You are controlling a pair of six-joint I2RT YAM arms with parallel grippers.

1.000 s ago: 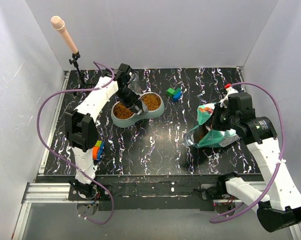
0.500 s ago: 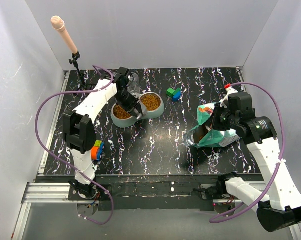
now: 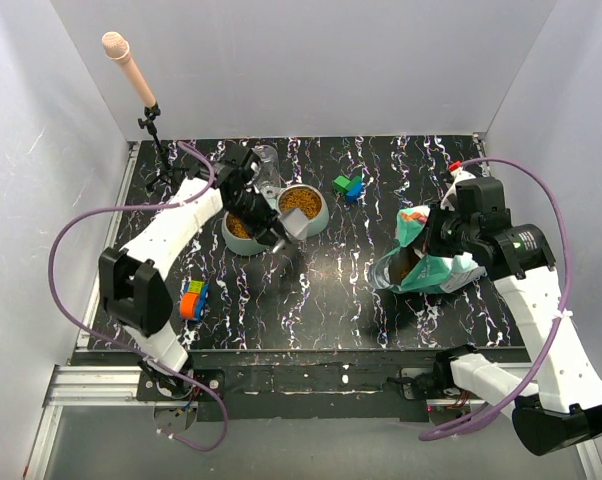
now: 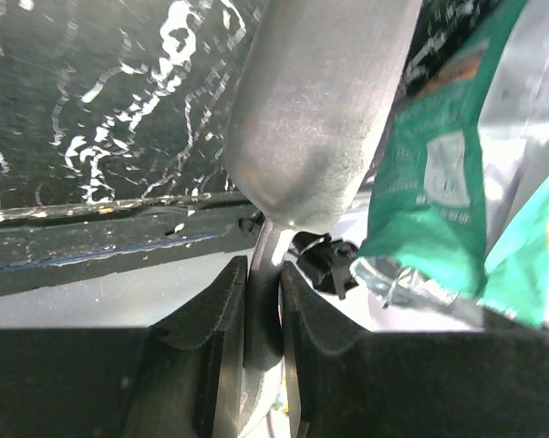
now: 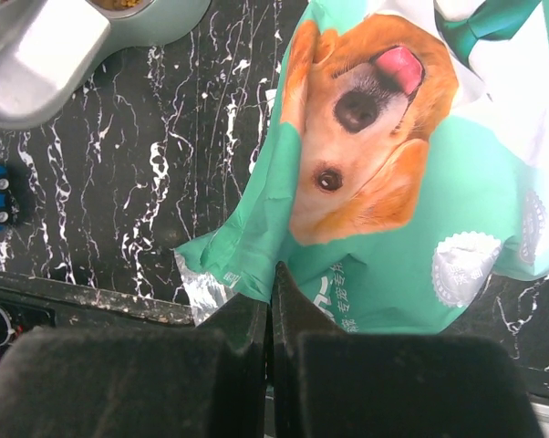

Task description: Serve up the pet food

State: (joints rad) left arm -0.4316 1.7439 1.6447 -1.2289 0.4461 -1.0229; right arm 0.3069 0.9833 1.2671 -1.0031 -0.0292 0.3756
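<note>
My left gripper is shut on the handle of the metal scoop, which hangs just off the near right side of the grey double bowl. Orange-brown pet food fills both bowl wells. In the left wrist view the handle sits between my jaws and the scoop points up the picture, past the bag on its right. My right gripper is shut on the teal-and-white dog bag, pinching its edge. The bag lies with its mouth toward the bowl. The scoop's inside is hidden.
Green and blue blocks lie to the right of the bowl. A colourful toy sits at the near left. A microphone stand rises at the back left. A white bottle with a red cap stands behind the bag.
My left arm has pulled the scoop out from over the bowl, toward the right and near side, and its elbow swung left. The right arm has barely shifted, still holding the bag.
</note>
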